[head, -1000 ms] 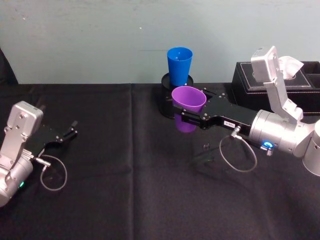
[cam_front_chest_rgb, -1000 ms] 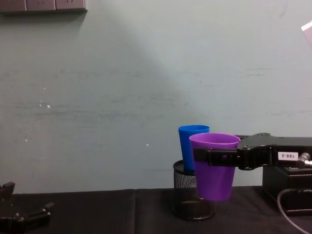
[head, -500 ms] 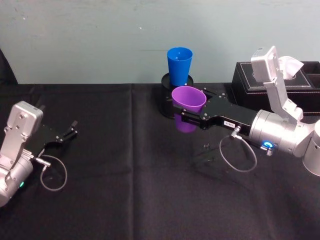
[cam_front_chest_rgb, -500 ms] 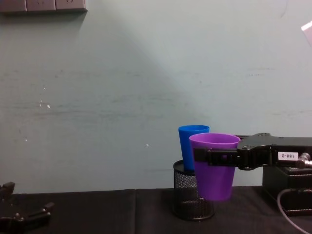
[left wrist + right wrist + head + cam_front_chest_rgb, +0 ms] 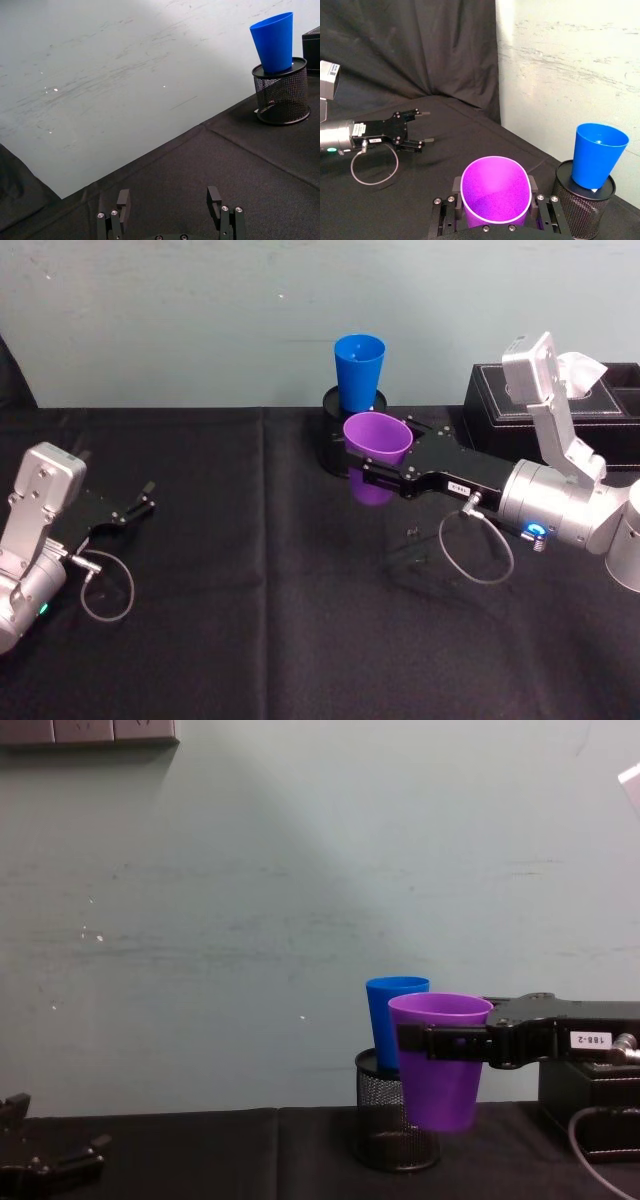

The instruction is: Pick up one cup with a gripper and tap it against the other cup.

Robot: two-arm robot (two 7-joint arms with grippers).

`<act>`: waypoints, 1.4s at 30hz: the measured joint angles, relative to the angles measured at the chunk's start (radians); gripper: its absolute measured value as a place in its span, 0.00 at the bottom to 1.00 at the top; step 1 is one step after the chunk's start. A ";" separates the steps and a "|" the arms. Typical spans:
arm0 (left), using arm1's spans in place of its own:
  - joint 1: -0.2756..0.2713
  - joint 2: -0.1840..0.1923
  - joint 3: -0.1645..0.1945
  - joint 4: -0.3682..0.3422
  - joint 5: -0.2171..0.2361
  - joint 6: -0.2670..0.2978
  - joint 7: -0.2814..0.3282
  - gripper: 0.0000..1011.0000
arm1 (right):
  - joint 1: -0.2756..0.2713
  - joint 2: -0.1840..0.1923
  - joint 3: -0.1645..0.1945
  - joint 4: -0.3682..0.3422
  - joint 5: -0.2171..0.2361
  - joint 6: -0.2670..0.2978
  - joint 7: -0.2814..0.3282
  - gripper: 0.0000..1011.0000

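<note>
Purple cup point(image 5: 378, 438): lifted clear of the tabletop point(image 5: 250, 590), upright, mouth up, held just below the rim. Position: near the blue cup point(image 5: 359, 370), on the robot's side of it. The right wrist view shows a gap between the two, so no contact.

Blue cup: upright, base seated on top of the black mesh pot point(image 5: 280, 97) at the rear of the tabletop.

Right end effector point(image 5: 445, 1042): fingers closed on opposite sides of the purple cup, arm approx. level.

Left end effector point(image 5: 140, 502): parked at far left, low over the tabletop, fingers spread, empty.

Status: pick-up complete. Remaining: short advance toward the blue cup, then tap. Est. past halfway.
</note>
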 joint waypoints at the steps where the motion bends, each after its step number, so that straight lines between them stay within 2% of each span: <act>1: 0.000 0.000 0.000 0.000 0.000 0.000 0.000 0.99 | 0.000 0.000 0.000 0.000 0.000 0.000 0.000 0.72; 9: 0.000 0.000 0.000 0.000 0.000 0.000 0.000 0.99 | 0.000 0.000 -0.001 0.000 0.000 0.000 0.000 0.72; 18: 0.000 0.000 0.000 0.000 0.000 0.000 0.000 0.99 | 0.041 -0.019 -0.023 0.065 -0.023 0.007 -0.025 0.72; 28: 0.000 0.000 0.000 0.000 0.000 0.000 0.000 0.99 | 0.105 -0.083 -0.030 0.186 -0.050 -0.010 -0.051 0.72; 42: 0.000 0.000 0.000 0.000 0.000 0.000 0.000 0.99 | 0.162 -0.159 -0.004 0.322 -0.089 -0.070 -0.077 0.72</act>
